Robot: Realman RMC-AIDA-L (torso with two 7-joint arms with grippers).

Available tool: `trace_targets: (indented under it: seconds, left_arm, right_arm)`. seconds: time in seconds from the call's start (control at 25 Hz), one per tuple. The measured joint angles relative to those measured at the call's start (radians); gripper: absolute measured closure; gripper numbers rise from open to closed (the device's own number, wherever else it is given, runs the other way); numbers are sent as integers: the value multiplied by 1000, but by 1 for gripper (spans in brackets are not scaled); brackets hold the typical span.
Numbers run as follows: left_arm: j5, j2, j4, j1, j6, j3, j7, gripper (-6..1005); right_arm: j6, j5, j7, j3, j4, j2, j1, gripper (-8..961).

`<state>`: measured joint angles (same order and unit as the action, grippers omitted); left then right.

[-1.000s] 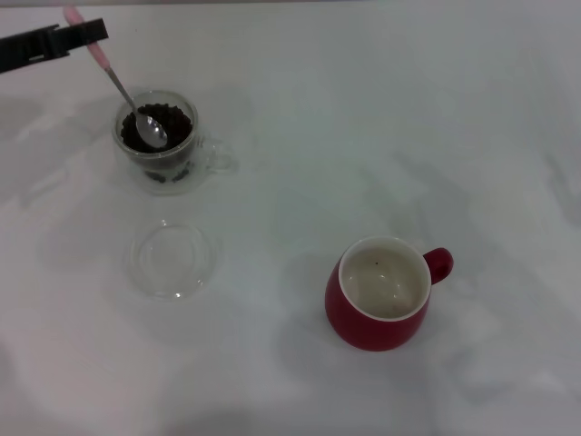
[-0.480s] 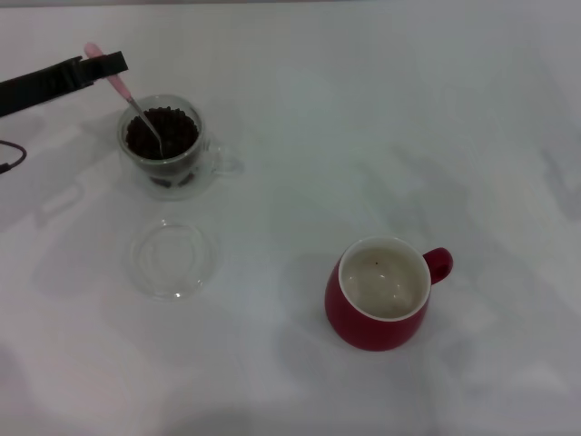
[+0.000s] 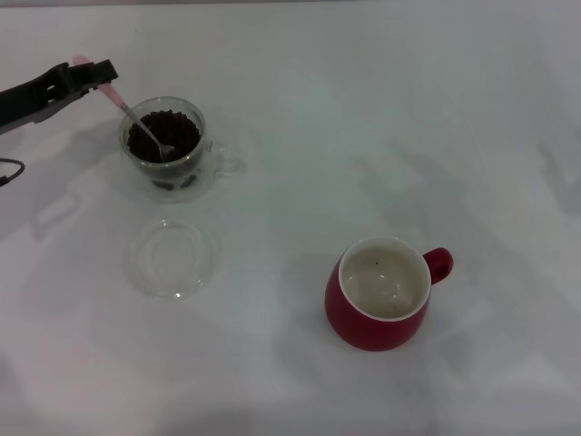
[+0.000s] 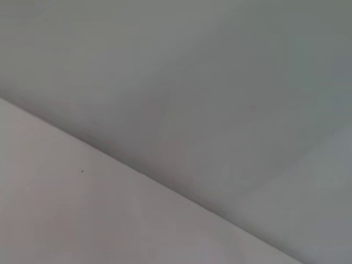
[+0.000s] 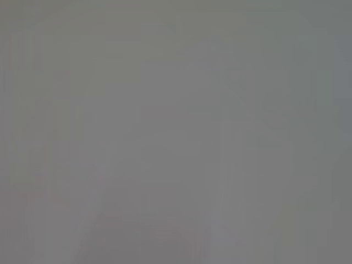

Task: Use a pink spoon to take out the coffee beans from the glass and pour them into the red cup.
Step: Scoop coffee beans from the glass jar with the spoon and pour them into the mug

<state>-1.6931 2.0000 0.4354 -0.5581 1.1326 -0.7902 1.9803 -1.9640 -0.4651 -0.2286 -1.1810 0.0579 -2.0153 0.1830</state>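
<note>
Jaws of the left gripper (image 3: 93, 76) are clenching the pale handle of the pink spoon (image 3: 136, 118), coming in from the far left edge of the head view. One spoon: it is slanting down from the gripper, its metal bowl sitting among the coffee beans (image 3: 163, 133). Beans are filling the inner wall of the glass (image 3: 164, 145) as one dark heap, too many and too small to count; a few are showing lower down through the clear wall.

One glass, standing upright at the far left of the white worktop (image 3: 381, 118), its clear handle pointing toward the robot's right.

One clear saucer (image 3: 172, 257) is lying flat just nearer the robot than the glass, apart from it.

One red cup (image 3: 383, 292) is standing upright, well apart to the right and nearer, handle pointing right. One dark speck is showing on its cream inside.

Right gripper is not showing in any view. Right wrist view is showing only plain grey surface; the left one is also showing a slanting edge with a paler surface below it.
</note>
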Motion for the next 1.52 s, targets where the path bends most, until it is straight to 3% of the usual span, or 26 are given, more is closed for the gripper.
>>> trace_targets:
  seconds: [0.76, 1.52]
  left_arm:
    - [97, -6, -16, 69, 25, 0, 124, 875]
    - [219, -24, -38, 113, 117, 0, 125, 875]
  right_arm:
    - [36, -1, 0, 0, 6, 2, 12, 378]
    - [51, -1, 0, 0, 7, 2, 12, 378]
